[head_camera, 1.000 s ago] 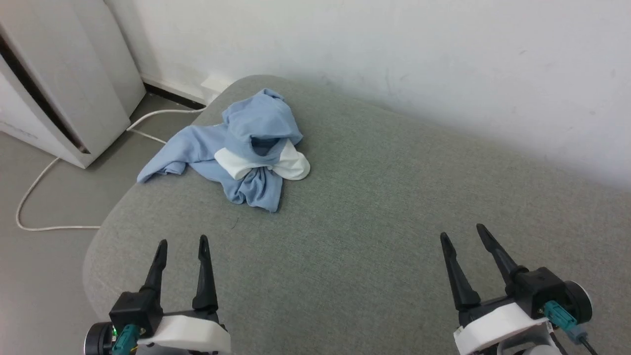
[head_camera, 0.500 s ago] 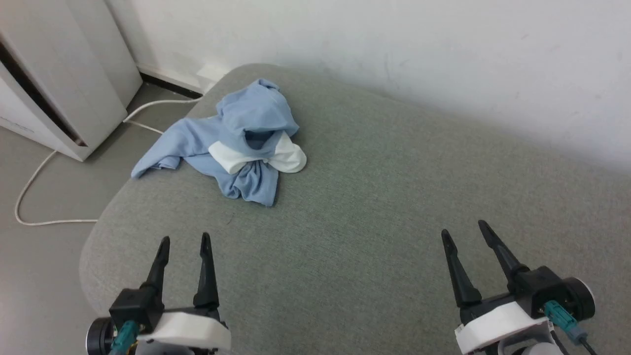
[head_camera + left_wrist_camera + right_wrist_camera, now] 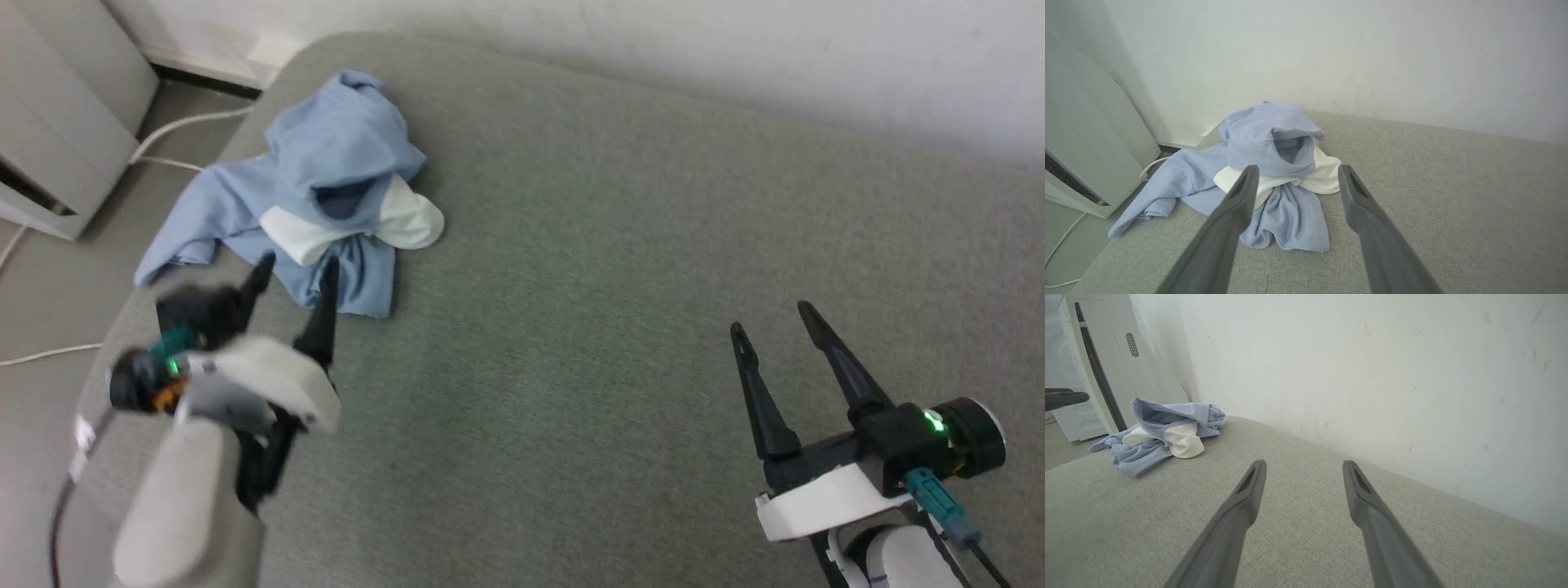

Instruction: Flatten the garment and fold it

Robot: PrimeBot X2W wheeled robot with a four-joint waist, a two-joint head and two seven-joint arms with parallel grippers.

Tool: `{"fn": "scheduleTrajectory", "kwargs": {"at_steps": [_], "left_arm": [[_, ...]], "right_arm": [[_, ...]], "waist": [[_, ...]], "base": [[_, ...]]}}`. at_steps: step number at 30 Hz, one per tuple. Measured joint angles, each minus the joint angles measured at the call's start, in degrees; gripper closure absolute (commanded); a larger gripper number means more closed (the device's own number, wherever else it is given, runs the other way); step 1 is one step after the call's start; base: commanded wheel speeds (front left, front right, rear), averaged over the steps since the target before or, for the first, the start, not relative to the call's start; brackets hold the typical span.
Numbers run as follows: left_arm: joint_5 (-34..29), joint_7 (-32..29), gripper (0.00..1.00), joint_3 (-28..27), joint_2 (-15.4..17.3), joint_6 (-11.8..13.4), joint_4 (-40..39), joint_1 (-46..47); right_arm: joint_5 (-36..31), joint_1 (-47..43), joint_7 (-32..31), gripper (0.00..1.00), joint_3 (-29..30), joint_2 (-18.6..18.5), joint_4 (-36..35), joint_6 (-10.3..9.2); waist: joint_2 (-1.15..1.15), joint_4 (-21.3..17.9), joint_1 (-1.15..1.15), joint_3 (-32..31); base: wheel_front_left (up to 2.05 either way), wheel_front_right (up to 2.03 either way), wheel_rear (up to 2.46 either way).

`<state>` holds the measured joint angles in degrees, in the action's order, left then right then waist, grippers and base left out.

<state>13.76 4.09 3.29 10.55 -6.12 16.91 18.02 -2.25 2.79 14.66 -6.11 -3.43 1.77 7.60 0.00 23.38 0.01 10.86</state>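
Grey cushion (image 3: 571,286) carries the crumpled shirt (image 3: 335,155) at 11 o'clock. L hand (image 3: 299,261), spread, is now up at its near edge, a sec ago low at 7; R hand (image 3: 771,318) spread, idle. First grab prob. next.

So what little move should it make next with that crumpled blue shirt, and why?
Probably lower the left gripper onto the near blue edge of the garment and pinch it: its jaws stand open, aimed at the crumpled heap, holding nothing. The right gripper is open, far off over the grey cushion.
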Motion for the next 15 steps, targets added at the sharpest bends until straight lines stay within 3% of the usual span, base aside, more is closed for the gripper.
{"fn": "scheduleTrajectory", "kwargs": {"at_steps": [7,15], "left_arm": [[5.2,-11.8,0.00,2.1,7.7,-0.9,8.5,14.9],[12.2,-27.5,0.00,10.5,17.2,-1.0,17.9,26.0]], "right_arm": [[-1.2,2.1,-0.6,0.00,-1.0,-1.0,-3.0,0.00],[-1.3,3.6,-1.0,0.00,-1.6,-1.6,-4.4,0.00]], "waist": [[0.00,-3.4,0.00,5.3],[0.00,-7.5,0.00,11.1]], "base": [[0.00,0.00,0.00],[0.00,0.00,0.00]]}}
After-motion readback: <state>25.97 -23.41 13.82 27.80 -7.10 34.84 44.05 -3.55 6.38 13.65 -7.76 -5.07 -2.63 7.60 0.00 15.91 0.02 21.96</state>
